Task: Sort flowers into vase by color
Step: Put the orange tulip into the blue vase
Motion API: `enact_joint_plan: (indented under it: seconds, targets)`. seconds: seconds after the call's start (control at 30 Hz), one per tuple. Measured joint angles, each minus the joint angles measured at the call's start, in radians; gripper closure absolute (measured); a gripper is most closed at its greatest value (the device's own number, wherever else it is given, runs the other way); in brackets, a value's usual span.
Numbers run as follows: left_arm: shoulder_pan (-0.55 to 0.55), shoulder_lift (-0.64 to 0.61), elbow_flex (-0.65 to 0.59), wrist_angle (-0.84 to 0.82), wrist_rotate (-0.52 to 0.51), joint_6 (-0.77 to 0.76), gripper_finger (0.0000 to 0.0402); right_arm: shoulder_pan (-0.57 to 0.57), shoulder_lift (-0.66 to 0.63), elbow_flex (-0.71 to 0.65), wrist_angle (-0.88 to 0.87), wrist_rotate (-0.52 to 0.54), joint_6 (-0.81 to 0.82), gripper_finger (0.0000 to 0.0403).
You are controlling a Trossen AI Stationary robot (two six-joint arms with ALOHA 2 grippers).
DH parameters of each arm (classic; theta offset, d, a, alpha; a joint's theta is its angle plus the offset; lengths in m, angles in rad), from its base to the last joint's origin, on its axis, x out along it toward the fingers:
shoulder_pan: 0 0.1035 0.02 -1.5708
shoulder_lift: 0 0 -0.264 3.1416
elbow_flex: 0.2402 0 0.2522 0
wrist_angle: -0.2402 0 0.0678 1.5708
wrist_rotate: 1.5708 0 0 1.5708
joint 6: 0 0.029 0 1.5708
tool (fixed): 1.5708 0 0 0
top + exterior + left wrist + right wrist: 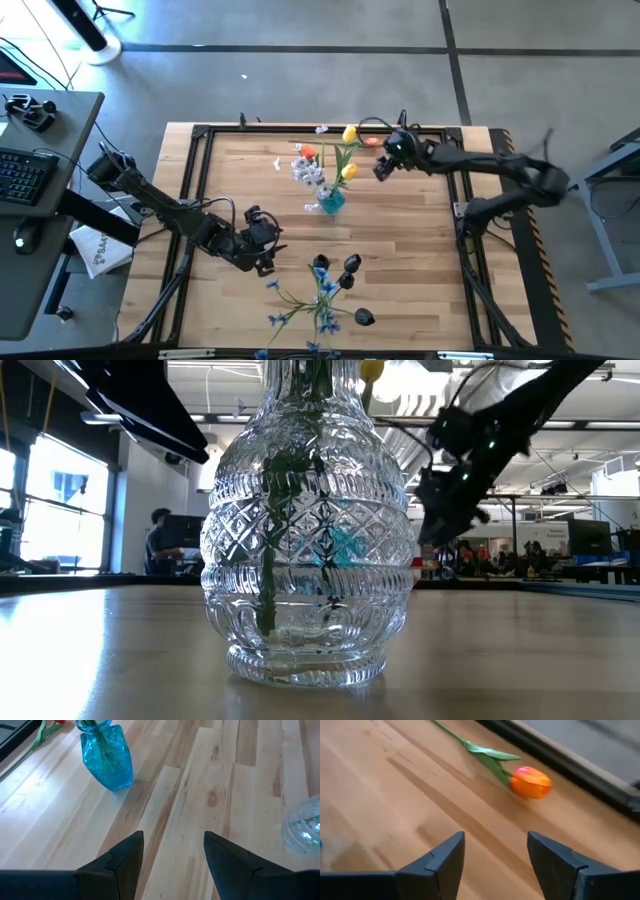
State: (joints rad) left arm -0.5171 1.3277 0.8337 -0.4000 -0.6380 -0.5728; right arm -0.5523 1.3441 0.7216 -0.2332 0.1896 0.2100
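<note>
- An orange tulip (pixel 530 782) lies on its side on the bare wood close to the table's far edge, just short of the dark frame rail (pixel 555 755); its green stem runs off the right wrist view, cut off.
- The right gripper (pixel 384 168) hovers above the far right part of the table (pixel 420 260) near that tulip, fingers spread with nothing between them.
- The blue vase (pixel 331 200) stands mid-table with yellow and orange tulips and a white spray in it; open wood lies around it on all sides.
- The clear glass vase (pixel 308 530) stands at the near edge, with blue sprays (pixel 300 300) and dark buds (pixel 350 270) spreading from it; whether some of these lie loose on the wood is hard to tell from above.
- The left gripper (pixel 262 240) sits at the near left, fingers apart and empty, with clear planks between it and the blue vase.
- In the low view the glass vase blocks most of the table behind it.
</note>
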Motion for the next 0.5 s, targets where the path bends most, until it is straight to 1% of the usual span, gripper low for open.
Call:
enact_joint_plan:
  seconds: [0.1, 0.17, 0.27, 0.37, 0.43, 0.5]
  targets:
    - [0.0, 0.0, 0.0, 0.0, 0.0, 0.0, 0.0204, -0.074, 0.125, 0.0, 0.146, -0.152, 0.035, 0.0168]
    - [0.0, 0.0, 0.0, 0.001, -0.001, 0.0, 0.0204, -0.105, 0.203, 0.006, 0.227, -0.212, 0.074, 0.0148]
    - [0.0, 0.0, 0.0, 0.001, -0.002, 0.0, 0.0204, -0.128, 0.308, 0.04, 0.316, -0.254, 0.121, 0.0126]
    - [0.0, 0.0, 0.0, 0.001, -0.006, 0.0, 0.0204, -0.129, 0.399, 0.095, 0.376, -0.318, 0.123, 0.0123]
    - [0.0, 0.0, 0.0, 0.001, -0.006, 0.0, 0.0204, -0.128, 0.448, 0.146, 0.379, -0.318, 0.114, 0.0127]
    - [0.0, 0.0, 0.0, 0.001, -0.006, 0.0, 0.0204, -0.128, 0.489, 0.198, 0.368, -0.295, 0.106, 0.0135]
